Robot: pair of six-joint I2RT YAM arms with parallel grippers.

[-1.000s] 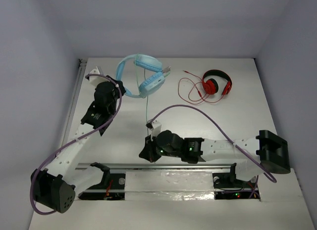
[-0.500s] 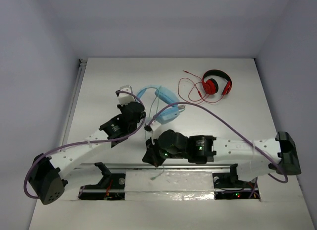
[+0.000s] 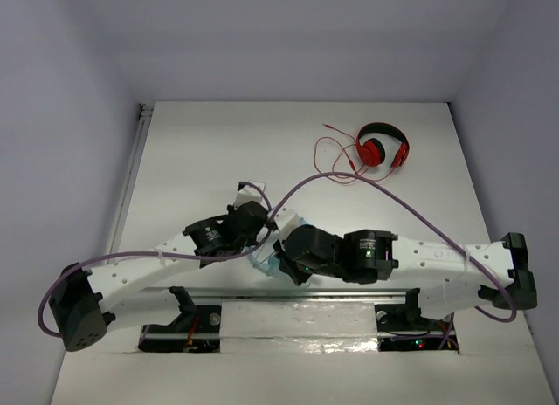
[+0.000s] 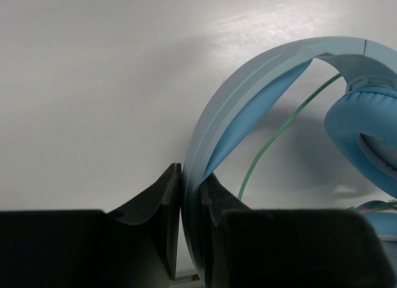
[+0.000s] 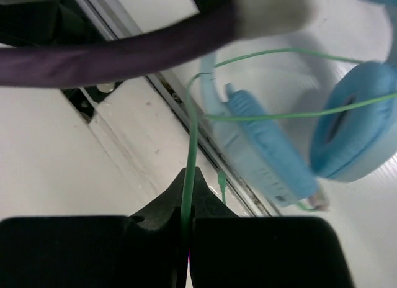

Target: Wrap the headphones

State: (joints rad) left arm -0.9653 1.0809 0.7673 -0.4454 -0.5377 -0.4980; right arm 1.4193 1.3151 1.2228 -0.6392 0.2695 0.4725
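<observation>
The light blue headphones [image 3: 266, 264] sit near the table's front edge, mostly hidden under both wrists in the top view. My left gripper [image 4: 191, 195] is shut on their blue headband [image 4: 248, 83]; a padded cup [image 4: 366, 133] shows at the right. My right gripper [image 5: 188, 204] is shut on the thin green cable [image 5: 189, 139], which runs up from the jaws and loops across the cups [image 5: 353, 126] and the headband [image 5: 260, 145]. The cable's plug end [image 5: 222, 179] hangs beside the jaws.
Smaller red-and-black headphones [image 3: 383, 147] with a red cable [image 3: 336, 156] lie at the back right. A metal rail [image 3: 297, 293] runs along the table's front edge under the wrists. A purple arm cable [image 3: 349, 182] arches over the middle.
My left arm has brought the blue headphones from the back of the table down to the front edge. The two wrists have come close together over them.
</observation>
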